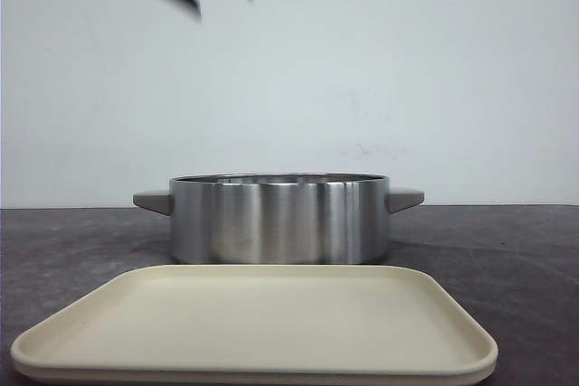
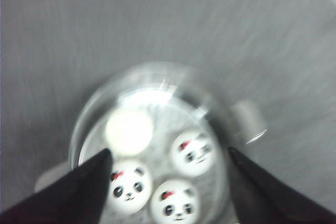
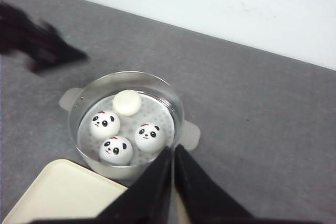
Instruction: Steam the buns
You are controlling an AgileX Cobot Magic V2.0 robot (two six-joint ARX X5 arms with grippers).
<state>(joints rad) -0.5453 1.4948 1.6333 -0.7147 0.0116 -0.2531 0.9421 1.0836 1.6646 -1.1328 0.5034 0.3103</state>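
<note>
Four buns [image 3: 125, 125] were seen inside the steel pot [image 3: 173, 109], resting on its perforated insert. Three showed panda faces upward; the fourth [image 3: 127, 102] was turned so only plain white was visible. The cream tray [image 1: 262, 321] lay just in front of the pot, nothing on it. The left gripper [image 2: 168, 182] was held above the pot, fingers [image 2: 84, 187] spread wide, nothing gripped; the view was motion-blurred. The right gripper [image 3: 174, 157] was positioned above the pot's near rim, fingers pressed together, nothing between them.
</note>
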